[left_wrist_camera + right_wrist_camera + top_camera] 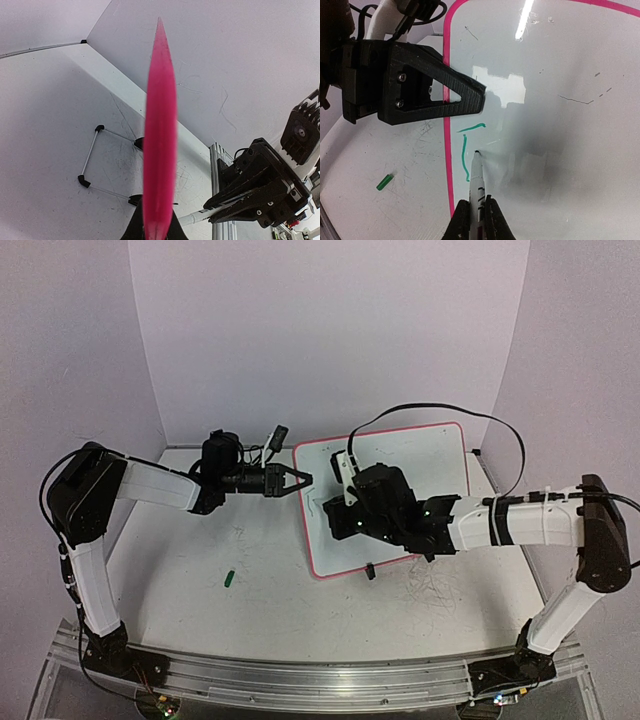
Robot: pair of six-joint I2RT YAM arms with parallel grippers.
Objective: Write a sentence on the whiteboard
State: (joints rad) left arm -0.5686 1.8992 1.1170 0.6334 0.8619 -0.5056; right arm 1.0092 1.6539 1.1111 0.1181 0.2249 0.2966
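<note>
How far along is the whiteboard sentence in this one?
Barely begun. Done: green cap off, two green strokes beside the whiteboard frame. In hand: left gripper clamps the frame; right gripper holds the marker, tip on the board. Left: nearly the whole sentence.

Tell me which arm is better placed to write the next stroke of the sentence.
Right. The right gripper holds the marker, tip at the whiteboard beside the first green strokes. The left gripper is shut on the board's pink frame, bracing it, with no marker.
</note>
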